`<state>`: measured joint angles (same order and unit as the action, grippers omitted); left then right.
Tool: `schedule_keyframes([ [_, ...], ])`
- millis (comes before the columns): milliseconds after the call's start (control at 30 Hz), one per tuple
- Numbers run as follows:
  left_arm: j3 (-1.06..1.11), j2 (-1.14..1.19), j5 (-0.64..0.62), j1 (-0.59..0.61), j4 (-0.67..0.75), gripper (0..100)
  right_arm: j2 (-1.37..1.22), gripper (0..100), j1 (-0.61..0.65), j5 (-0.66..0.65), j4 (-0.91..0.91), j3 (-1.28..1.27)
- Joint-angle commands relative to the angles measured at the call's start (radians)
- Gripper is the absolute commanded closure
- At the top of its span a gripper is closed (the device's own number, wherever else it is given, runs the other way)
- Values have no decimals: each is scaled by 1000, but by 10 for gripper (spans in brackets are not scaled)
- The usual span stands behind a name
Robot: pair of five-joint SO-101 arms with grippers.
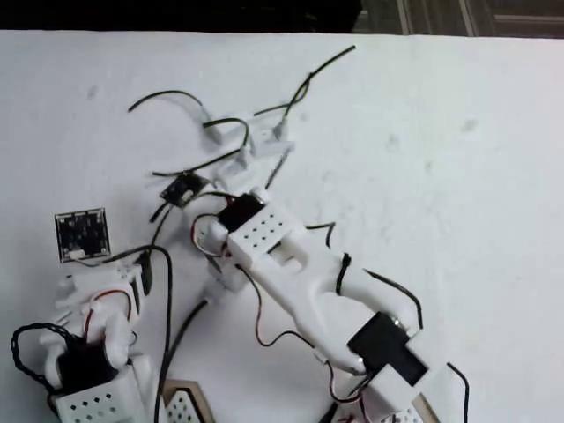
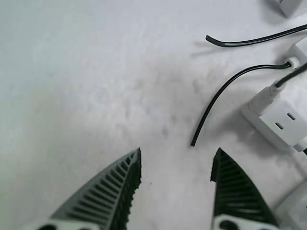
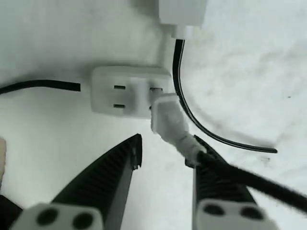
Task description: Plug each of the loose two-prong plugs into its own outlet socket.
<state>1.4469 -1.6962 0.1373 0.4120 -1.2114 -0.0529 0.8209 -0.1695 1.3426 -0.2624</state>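
From above, the right arm (image 1: 291,256) lies stretched across the white table (image 1: 458,176) toward a tangle of black cables (image 1: 167,94) and small white plug pieces (image 1: 256,141), while the left arm (image 1: 88,352) sits folded at the near corner, well apart from that cluster. How many plugs are seated is too small to tell from up here. Over to the left wrist view: the left gripper (image 2: 178,151) hangs with its jaws wide apart over bare table, holding nothing. Off to one side lies an outlet block (image 2: 278,122) with one pair of slots showing bare, and a white neck with a cord meets its far edge; whether that is a plug or the block's own lead, I cannot tell. A loose cable end (image 2: 206,115) curls just beside it. Now the right wrist view, and here is the action: the right gripper (image 3: 168,143) is spread, gripping nothing, with its tips on either side of a white plug (image 3: 165,120) whose cord (image 3: 249,179) runs back past one finger. That plug stands at one socket of a double outlet (image 3: 120,91), leaning rather than square, so I judge it is entered but perhaps not pushed home. The neighbouring pair of slots is bare. Another white piece (image 3: 182,12) lies beyond, trailing a curved black cable (image 3: 201,129). By my reckoning, one plug is roughly in, and at least one socket awaits a plug.
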Motion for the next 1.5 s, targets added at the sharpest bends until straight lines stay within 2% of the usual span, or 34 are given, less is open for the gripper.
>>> schedule_keyframes([
  [0, -3, -10, 8, 7, 12, 758, 15, 851, 12, 9, -12, 57],
  [433, 12, -10, 8, 7, 21, 756, 19, 854, -22, 64, -50, 64],
  [633, 14, -10, 8, 7, 21, 756, 58, 854, -130, 250, 25, 61],
  [833, 15, -10, 8, 7, 21, 756, -1, 855, -186, 307, -7, 58],
  [1033, 17, -10, 8, 7, 21, 756, -148, 950, -231, 356, -130, 66],
  [1300, 17, -10, 8, 7, 21, 756, -182, 855, -176, 364, -74, 64],
  [1467, 17, -10, 8, 7, 21, 756, -206, 851, -179, 365, -61, 60],
])
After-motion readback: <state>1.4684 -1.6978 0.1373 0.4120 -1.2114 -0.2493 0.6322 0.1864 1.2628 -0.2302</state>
